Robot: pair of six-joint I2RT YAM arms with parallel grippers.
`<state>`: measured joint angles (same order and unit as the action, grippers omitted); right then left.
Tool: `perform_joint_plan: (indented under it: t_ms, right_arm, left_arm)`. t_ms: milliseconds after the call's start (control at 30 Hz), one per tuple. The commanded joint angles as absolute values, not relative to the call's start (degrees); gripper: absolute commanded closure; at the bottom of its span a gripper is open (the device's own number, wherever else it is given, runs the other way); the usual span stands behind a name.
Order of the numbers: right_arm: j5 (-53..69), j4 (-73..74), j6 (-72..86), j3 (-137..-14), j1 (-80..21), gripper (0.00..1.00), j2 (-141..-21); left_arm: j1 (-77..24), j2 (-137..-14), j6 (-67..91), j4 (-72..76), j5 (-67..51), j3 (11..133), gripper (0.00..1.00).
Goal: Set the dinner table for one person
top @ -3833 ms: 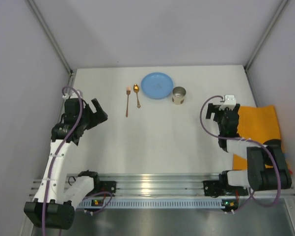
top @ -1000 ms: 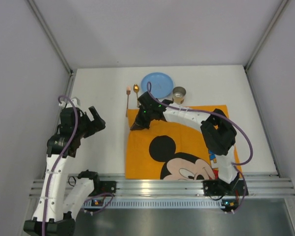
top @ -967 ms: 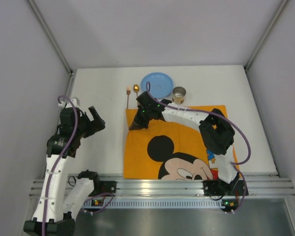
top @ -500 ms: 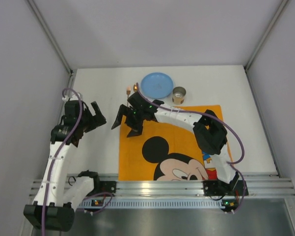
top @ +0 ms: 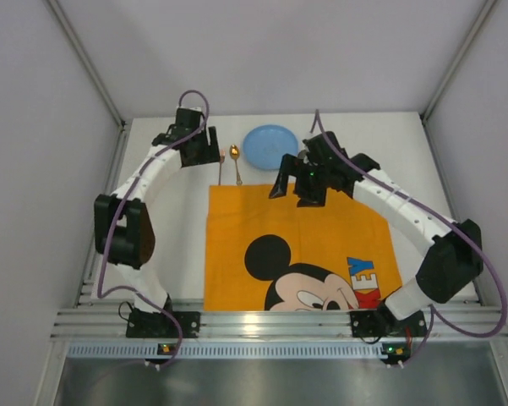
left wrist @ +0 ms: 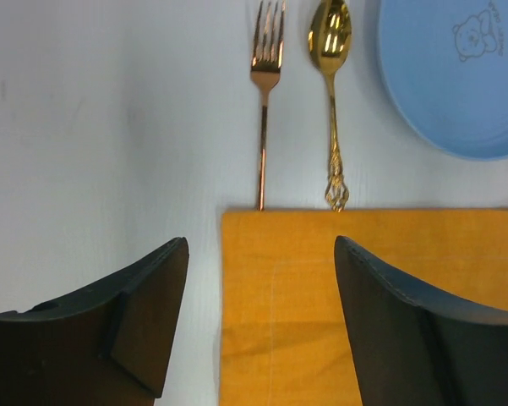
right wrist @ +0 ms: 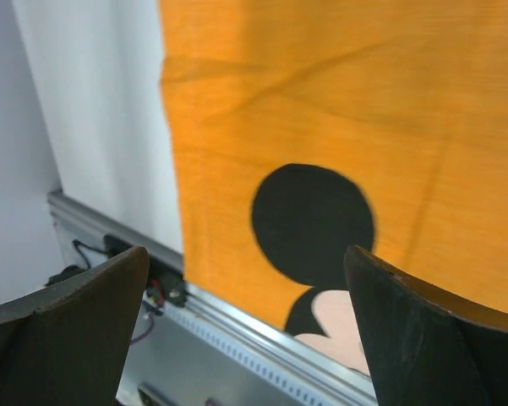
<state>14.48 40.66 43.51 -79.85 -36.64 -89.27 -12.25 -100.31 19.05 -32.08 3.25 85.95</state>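
The white dinner table [top: 171, 245] carries an orange Mickey Mouse placemat [top: 321, 228], spread flat at the near middle. A gold fork [top: 220, 169] and a gold spoon [top: 236, 162] lie just behind the mat's far left corner, with a blue plate [top: 269, 145] to their right. My left gripper [top: 208, 156] is open and empty, hovering by the fork. In the left wrist view the fork [left wrist: 264, 101], the spoon [left wrist: 331, 85], the plate [left wrist: 456, 76] and the mat's corner [left wrist: 363, 304] lie ahead of the gripper [left wrist: 260, 249]. My right gripper [top: 294, 189] is open and empty above the mat's far edge.
The metal cup seen earlier beside the plate is hidden under my right arm. The right wrist view shows Mickey's black ear [right wrist: 313, 224], bare table [right wrist: 93, 110] left of the mat and the front rail [right wrist: 237, 338]. Grey walls enclose the table.
The right gripper has let go of the mat's far left corner, opened and moved right. The mat now lies flat. The left arm has swung to the back by the fork.
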Motion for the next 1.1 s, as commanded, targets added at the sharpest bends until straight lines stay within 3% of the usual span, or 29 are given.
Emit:
perform_joint_plan:
  t_ms: [0,367,733,900,933,967,1067]
  right_arm:
    - [12.4,43.7,36.6,-73.5,-31.9,0.0,-84.6]
    - [16.6,43.8,33.8,-70.6,-22.9,0.0,-84.2]
    - [18.1,45.8,31.4,-76.4,-18.1,0.0,-87.8]
    - [18.1,46.7,30.5,-75.1,-16.0,0.0,-86.2]
    - [18.0,46.8,30.3,-74.9,-15.9,0.0,-86.0]
    - [18.0,47.0,30.2,-74.6,-15.7,0.0,-85.2]
    - [17.9,47.4,29.8,-74.2,-15.4,0.0,-83.8]
  left_arm:
    - [-14.1,-109.4,16.1,-31.0,5.1,96.0,0.26]
    - [-15.1,-128.7,16.3,-36.6,7.0,112.5,0.34]
    - [-16.2,-134.0,17.5,-36.9,9.4,111.8,0.57]
    - [-16.2,-136.4,16.1,-37.2,11.2,113.3,0.8]
    - [-16.2,-137.0,15.8,-37.5,11.7,114.0,0.94]
    - [-16.1,-137.5,15.1,-38.3,12.0,115.8,1.0]
    - [-15.7,-139.1,14.2,-39.9,13.0,120.2,1.0]
